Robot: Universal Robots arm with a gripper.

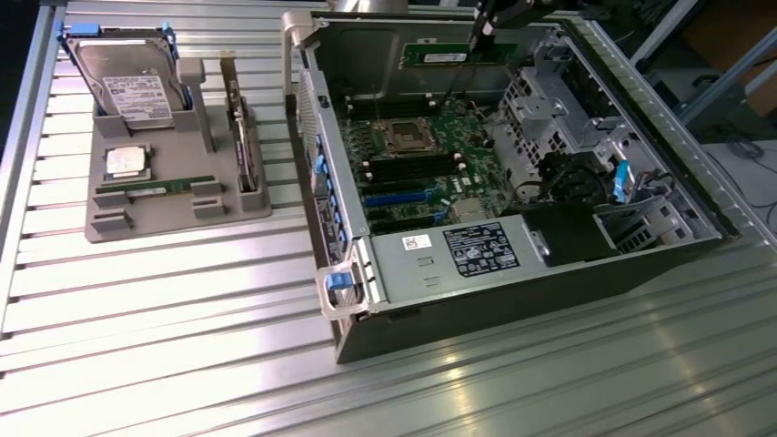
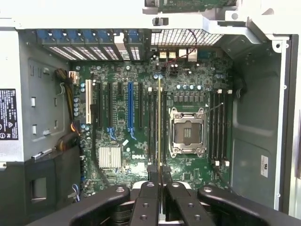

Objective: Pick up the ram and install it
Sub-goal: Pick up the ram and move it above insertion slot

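My gripper is shut on the ram, a thin green stick seen edge-on between the two dark fingers. In the wrist view the stick hangs above the open computer case, lined up over the long memory slots beside the empty CPU socket. The exterior view has the gripper high over the back of the case with the ram held above the motherboard. A second, matching ram lies on the grey parts tray.
The tray at the exterior view's left also carries a hard drive, a square silver CPU chip and an upright card. Inside the case, a power supply and a drive cage flank the motherboard.
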